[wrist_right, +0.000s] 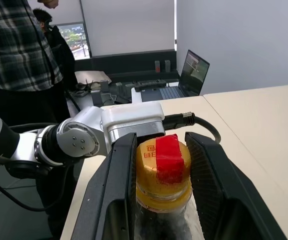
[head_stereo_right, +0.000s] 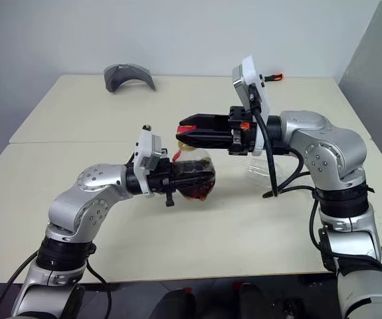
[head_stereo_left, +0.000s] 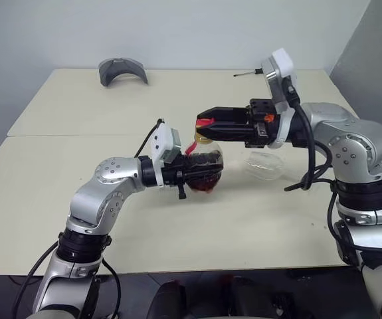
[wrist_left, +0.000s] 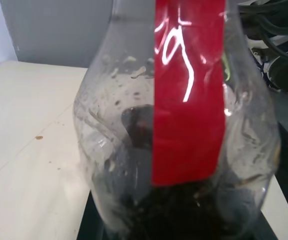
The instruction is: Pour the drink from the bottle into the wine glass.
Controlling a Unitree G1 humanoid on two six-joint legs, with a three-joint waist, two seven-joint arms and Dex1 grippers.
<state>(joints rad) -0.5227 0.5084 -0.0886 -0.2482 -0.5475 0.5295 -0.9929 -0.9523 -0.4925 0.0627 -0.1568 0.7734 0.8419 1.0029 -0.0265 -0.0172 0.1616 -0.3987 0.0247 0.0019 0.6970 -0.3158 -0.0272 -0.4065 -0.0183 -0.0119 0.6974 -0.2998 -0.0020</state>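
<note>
Bottle (head_stereo_left: 206,166) mid-frame above the worktop (head_stereo_left: 58,173), left tool (head_stereo_left: 194,174) level, clamped on its body, right tool (head_stereo_left: 205,123) level from the right, fingers pinching the yellow cap (wrist_right: 162,172), wine glass (head_stereo_left: 265,165) lying right of centre

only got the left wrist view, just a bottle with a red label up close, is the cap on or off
Observer: On. The yellow cap sits on the bottle.
Operator: right tool anywhere near it
Observer: Yes, the right tool is closed on the yellow cap, one finger on each side.
Operator: wheres the glass
Observer: The wine glass is on the table under the right arm, apparently lying on its side.
</note>
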